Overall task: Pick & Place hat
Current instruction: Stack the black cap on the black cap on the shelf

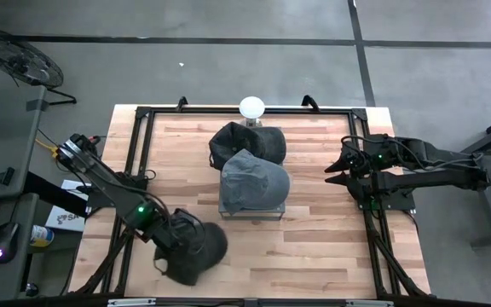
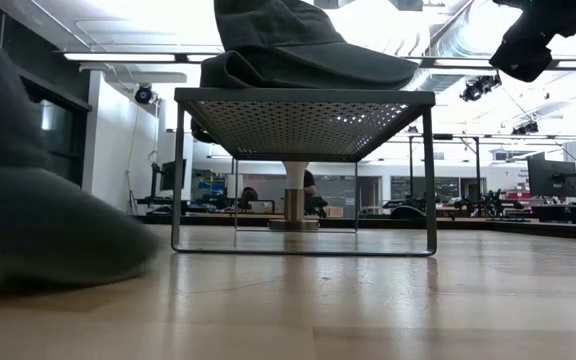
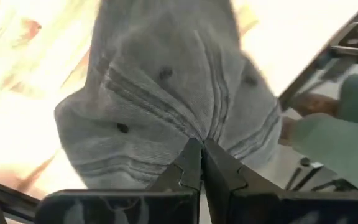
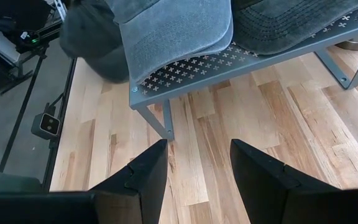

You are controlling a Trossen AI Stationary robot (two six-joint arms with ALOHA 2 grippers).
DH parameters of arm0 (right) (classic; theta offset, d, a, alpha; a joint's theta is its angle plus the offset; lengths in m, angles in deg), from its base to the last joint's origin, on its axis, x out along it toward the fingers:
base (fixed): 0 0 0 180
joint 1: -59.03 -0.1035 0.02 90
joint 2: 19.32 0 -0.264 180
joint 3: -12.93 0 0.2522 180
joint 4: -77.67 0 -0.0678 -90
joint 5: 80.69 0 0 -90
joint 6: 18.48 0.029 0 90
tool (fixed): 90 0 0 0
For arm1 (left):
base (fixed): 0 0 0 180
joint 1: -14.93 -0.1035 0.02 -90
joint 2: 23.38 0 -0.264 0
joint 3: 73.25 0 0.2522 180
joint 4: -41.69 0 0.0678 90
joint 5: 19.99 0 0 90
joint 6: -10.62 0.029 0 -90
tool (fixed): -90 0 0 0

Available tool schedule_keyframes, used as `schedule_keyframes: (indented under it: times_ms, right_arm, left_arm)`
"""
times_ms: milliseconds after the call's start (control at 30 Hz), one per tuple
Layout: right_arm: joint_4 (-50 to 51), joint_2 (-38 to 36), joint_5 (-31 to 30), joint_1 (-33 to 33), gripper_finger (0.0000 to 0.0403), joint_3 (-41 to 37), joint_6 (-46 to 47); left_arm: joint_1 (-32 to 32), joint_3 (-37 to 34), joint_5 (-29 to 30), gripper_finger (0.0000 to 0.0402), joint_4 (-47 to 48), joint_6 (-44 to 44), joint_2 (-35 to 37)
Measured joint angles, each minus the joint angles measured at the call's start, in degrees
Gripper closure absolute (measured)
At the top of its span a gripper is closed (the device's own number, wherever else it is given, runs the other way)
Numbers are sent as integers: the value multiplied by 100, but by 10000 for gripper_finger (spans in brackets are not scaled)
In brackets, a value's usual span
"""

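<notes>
Wood tabletop [image 1: 314,247], metal rack [image 1: 254,211] mid-table; left gripper [image 3: 201,152] pinched onto dark hat [image 1: 196,249] near rack; right gripper [image 4: 194,165] open, empty.

We see a worktop [image 1: 314,247] of jointed wood strips, smooth with a soft sheen. The rack [image 4: 185,68] is grey matt metal, its deck perforated with cross-shaped holes. The dark hat [image 1: 196,249] is washed cloth with raised stitched seams and eyelets, matt. The grey hat [image 1: 254,181] and black hat [image 1: 250,141] are likewise matt cloth. The fingers [image 4: 143,180] look like matt black plastic.
</notes>
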Motion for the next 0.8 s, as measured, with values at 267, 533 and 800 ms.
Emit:
schedule_keyframes:
  times_ms: [267,533,800]
  right_arm:
    - [0,0,0,1,235,0,0]
    - [0,0,0,2,235,0,0]
    - [0,0,24,0,235,0,-2]
  left_arm:
    - [0,807,482,401,465,153,2]
    - [-2,1119,996,401,677,219,4]
    - [0,1433,1003,401,724,340,7]
